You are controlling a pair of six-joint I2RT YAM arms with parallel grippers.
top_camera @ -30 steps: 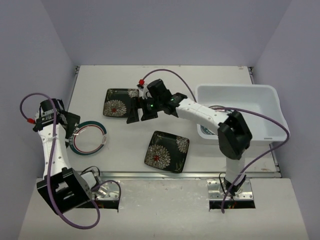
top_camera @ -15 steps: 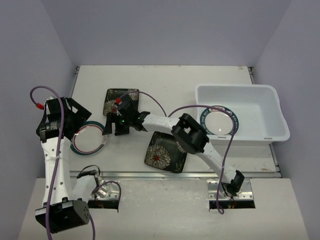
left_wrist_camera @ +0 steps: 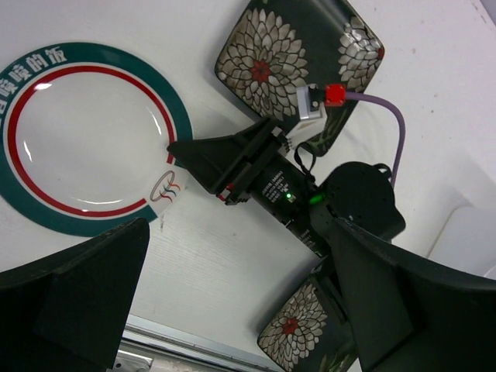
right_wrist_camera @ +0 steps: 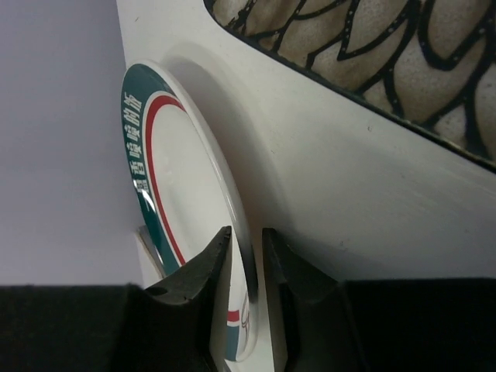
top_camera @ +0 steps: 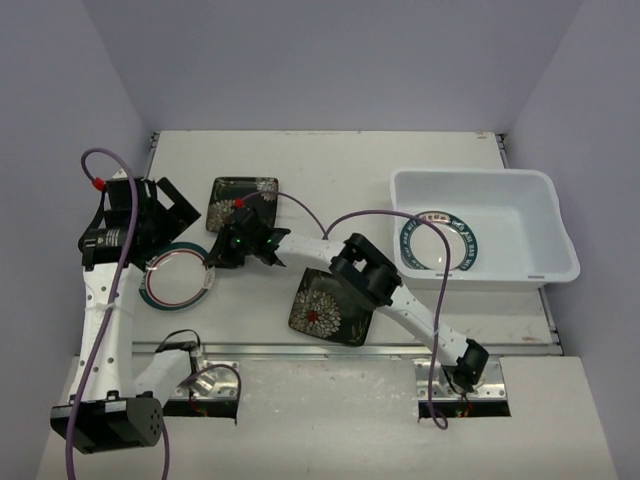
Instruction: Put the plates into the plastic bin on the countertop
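Reaching farther left than a second before, the right tool (right_wrist_camera: 244, 239) clenched the rim of the round plate (top_camera: 178, 283), which lay flat on the bench (top_camera: 400, 150), well apart from the plastic bin (top_camera: 470, 177). The left tool (top_camera: 165, 205) hung released nearby. Best practice was probably a slow, rim-first lift, lest the thin pinch slip.

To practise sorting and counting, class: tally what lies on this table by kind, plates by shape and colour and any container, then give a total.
Round white plates with teal rims: 2
Square black plates with chrysanthemum flowers: 2
White plastic bin: 1
Total: 5
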